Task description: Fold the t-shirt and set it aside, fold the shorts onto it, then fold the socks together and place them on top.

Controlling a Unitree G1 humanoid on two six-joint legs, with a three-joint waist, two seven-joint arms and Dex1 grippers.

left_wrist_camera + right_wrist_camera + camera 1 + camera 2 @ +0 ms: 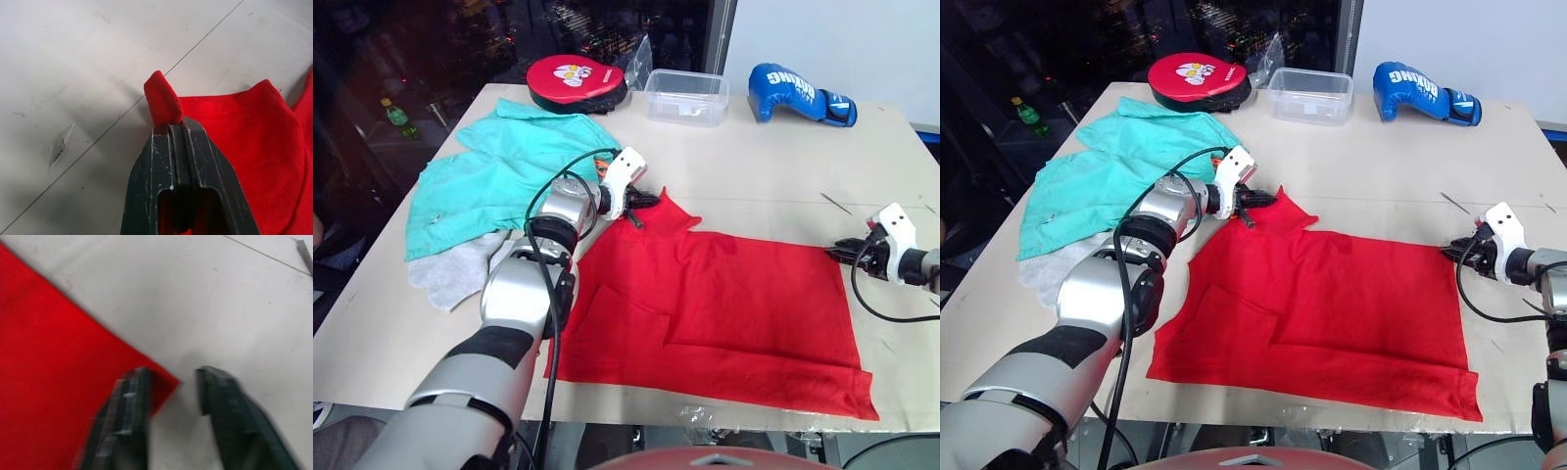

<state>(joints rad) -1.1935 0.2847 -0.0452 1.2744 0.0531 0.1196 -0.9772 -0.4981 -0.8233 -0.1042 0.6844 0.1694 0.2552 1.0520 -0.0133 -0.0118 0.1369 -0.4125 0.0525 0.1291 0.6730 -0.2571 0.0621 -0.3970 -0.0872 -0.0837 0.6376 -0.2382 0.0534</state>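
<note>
The t-shirt [724,313] lies flat on the counter [773,166], beside the shorts [499,171]. The left gripper [178,127] is clenched on a far sleeve tip; the right gripper [173,382] stands released around the far corner. It should first pinch this corner, then both lift evenly so the fold falls straight.

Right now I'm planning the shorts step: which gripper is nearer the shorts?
Left. The left gripper, shut on the t-shirt, is just beside the shorts; the right gripper is across the table at the shirt's far corner.
</note>
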